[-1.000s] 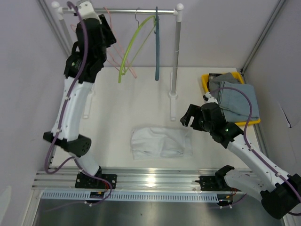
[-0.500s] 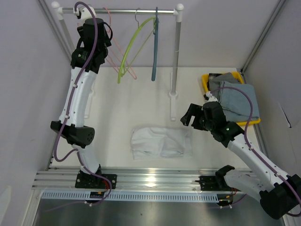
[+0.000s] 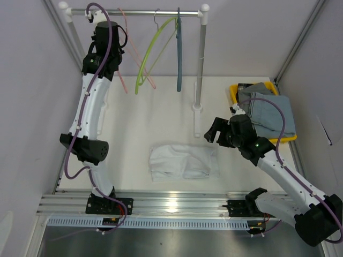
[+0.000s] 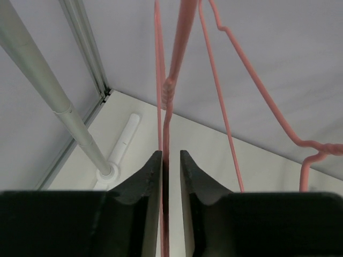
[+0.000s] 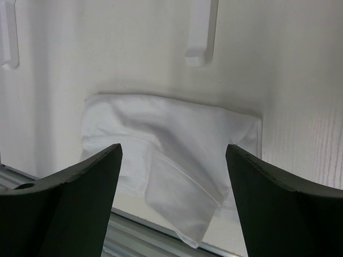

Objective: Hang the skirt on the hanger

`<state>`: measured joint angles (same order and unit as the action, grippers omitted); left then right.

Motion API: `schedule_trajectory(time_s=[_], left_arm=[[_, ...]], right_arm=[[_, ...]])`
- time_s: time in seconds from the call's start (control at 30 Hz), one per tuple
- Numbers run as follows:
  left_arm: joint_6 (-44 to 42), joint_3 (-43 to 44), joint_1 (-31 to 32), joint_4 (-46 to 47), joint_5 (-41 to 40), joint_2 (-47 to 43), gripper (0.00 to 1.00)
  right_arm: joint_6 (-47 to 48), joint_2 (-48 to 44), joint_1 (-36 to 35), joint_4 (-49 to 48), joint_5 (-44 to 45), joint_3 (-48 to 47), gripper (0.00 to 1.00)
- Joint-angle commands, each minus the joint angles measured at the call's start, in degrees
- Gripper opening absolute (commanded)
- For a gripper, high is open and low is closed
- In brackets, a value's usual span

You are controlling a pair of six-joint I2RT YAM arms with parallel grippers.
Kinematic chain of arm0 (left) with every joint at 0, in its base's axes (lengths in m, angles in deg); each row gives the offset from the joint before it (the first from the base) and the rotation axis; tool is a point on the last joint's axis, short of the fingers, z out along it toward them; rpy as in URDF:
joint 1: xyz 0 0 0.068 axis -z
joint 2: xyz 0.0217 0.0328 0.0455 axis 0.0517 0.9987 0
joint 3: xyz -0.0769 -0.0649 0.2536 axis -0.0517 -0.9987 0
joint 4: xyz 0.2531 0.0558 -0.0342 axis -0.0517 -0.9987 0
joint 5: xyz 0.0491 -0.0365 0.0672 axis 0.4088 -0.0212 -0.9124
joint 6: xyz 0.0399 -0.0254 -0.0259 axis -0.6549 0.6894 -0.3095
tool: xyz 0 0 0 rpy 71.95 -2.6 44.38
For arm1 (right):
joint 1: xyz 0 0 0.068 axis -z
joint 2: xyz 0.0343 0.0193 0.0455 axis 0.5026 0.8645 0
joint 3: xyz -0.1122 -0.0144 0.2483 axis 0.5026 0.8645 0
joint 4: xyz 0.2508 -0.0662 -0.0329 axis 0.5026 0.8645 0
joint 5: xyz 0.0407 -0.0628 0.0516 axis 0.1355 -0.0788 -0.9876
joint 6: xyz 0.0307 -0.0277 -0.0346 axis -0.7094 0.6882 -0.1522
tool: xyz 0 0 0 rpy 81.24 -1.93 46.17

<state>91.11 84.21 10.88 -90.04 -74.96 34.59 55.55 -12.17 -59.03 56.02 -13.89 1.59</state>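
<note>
Skirt (image 3: 184, 161) is white and lies crumpled flat on the counter (image 3: 161, 118), near the front edge and roughly midway between the two arm bases, so it's not on any hanger yet. Up at the back we see the left arm stretched all the way to the clothes rail (image 3: 144, 12). Its tool (image 4: 170, 155) is squeezed down to a narrow slot around the wire of the pink hanger (image 4: 168, 91), just below the twisted neck. From the wrist view the wire sits against the left finger (image 4: 153, 171) with a thin sliver of gap on the other side, so we'd call it nearly closed but not actually pinching the wire. A green hanger (image 3: 143, 61) and a blue-grey one (image 3: 179, 53) hang further right on the same rail. The right tool (image 5: 173, 150) is spread wide with nothing in it, and hangs over the counter just off the skirt's right end; its own camera looks at a slant at the fabric between the two fingers. Over at the far right we've got a yellow tray (image 3: 234, 93) with folded blue-grey clothes (image 3: 270, 112) piled in it.
</note>
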Motion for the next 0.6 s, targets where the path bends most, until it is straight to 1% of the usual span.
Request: schedule_trajectory(time_s=[0.0,0.03,0.1,0.13,0.27,0.37,0.5,0.57], left_arm=[[-1.29,2.36,-0.49,0.81,0.67,-0.95,0.19],[-1.47,2.36,-0.57,0.98,0.58,-1.21,0.12],[-2.34,2.71,-0.57,1.33,0.75,-1.65,0.05],[-2.61,2.97,-0.57,1.25,0.58,-1.83,0.00],[-4.19,3.42,-0.57,2.21,0.84,-2.97,0.00],[-5.25,3.50,-0.57,3.00,3.21,-4.38,0.00],[-6.13,3.76,-0.57,4.93,8.39,-6.31,0.00],[-6.57,3.24,-0.57,5.64,9.36,-7.36,0.00]], right_arm=[[1.02,-0.12,0.30,-2.18,-1.13,0.24,0.84],[1.02,-0.21,0.30,-2.27,-1.13,0.33,0.84],[1.19,-0.12,0.47,-2.27,-1.31,0.33,0.84],[1.28,-0.12,0.47,-2.27,-1.39,0.42,0.84],[1.45,-0.38,0.82,-2.45,-1.57,0.68,0.83],[1.72,-0.39,0.82,-2.62,-1.92,0.86,0.83],[2.16,-0.56,1.00,-2.62,-2.19,0.77,0.83],[2.33,-0.65,1.09,-2.80,-2.27,0.86,0.83]])
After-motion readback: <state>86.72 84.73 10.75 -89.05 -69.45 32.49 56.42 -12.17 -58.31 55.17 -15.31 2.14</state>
